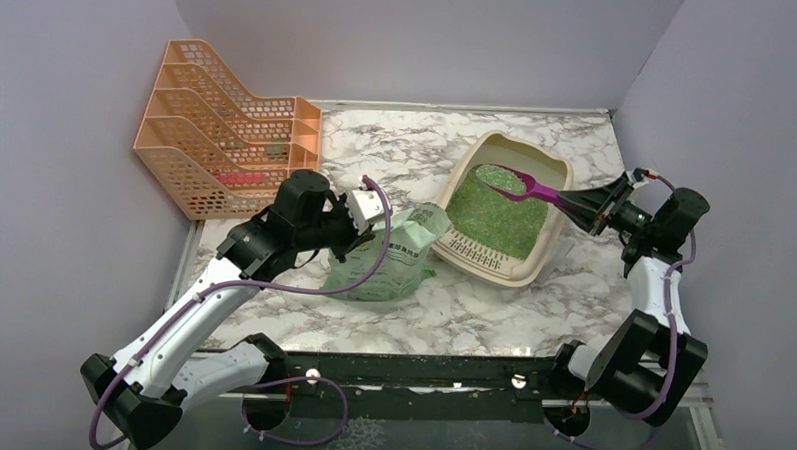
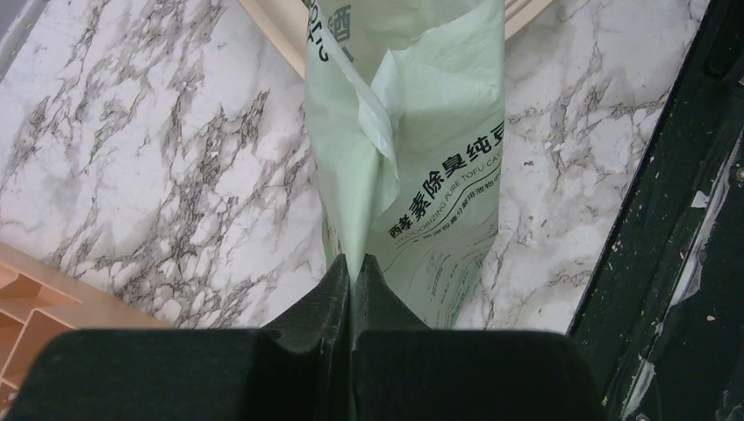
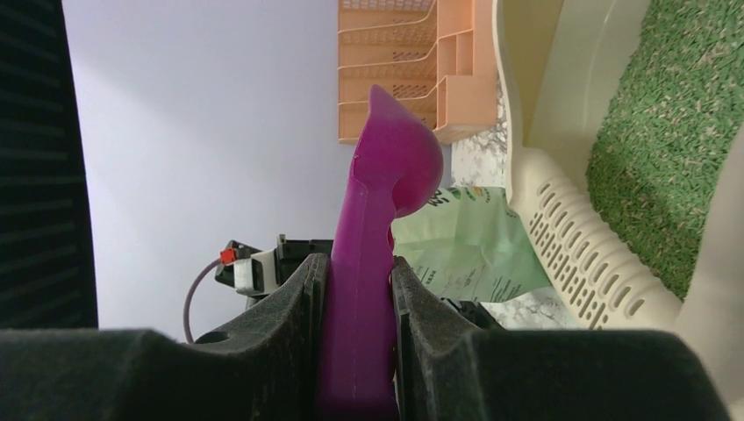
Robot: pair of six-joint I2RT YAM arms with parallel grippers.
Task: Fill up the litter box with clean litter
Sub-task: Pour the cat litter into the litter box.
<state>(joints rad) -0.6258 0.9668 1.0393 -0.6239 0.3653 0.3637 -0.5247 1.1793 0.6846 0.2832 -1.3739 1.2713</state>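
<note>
The beige litter box [image 1: 551, 240] sits right of centre on the marble table, its slotted lip [image 3: 570, 250] toward the arms. A layer of green clean litter [image 1: 497, 216] covers its floor. A soft green bag [image 1: 405, 255] with dark print is held upright just left of the box. My left gripper [image 2: 354, 260] is shut on a fold of that bag [image 2: 421, 140]. My right gripper [image 3: 360, 267] is shut on the handle of a magenta scoop [image 3: 386, 175]. The scoop's head [image 1: 508, 181] hangs over the litter at the box's far end.
An orange mesh file rack [image 1: 228, 129] stands at the table's back left against the wall. Purple-grey walls close in the left, back and right sides. A black rail [image 2: 676, 263] runs along the near table edge beside the bag.
</note>
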